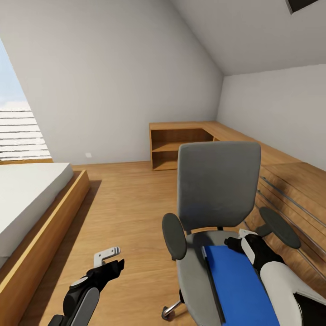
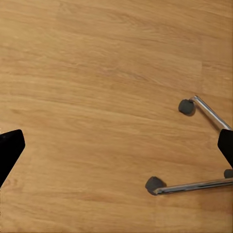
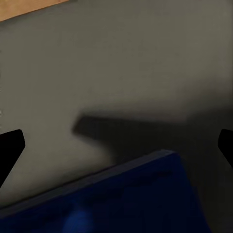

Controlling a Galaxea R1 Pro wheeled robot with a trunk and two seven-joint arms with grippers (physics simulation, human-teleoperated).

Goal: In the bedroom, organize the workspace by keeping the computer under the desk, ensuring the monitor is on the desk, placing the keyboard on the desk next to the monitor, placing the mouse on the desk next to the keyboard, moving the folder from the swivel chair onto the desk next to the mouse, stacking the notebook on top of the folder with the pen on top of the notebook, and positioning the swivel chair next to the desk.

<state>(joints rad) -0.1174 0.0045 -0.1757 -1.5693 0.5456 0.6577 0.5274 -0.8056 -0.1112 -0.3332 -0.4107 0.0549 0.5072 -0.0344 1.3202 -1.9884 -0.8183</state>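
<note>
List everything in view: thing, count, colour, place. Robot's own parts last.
swivel chair: one, grey with dark armrests, on the floor in front of the robot.
folder: one, blue, lying on the chair seat.
chair casters: at least two, dark grey on chrome legs, on the floor.
bed: one, white mattress on a wooden frame, at the head view's left.
shelf unit: one, wooden, in the far corner.
floor: wooden planks.
left gripper: one, black, jaws apart, above the floor.
right gripper: one, black, jaws apart, over the folder's far end.

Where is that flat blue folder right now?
The flat blue folder lies on the seat of the grey swivel chair, low and right in the head view, with the right gripper just above its far edge.
</note>
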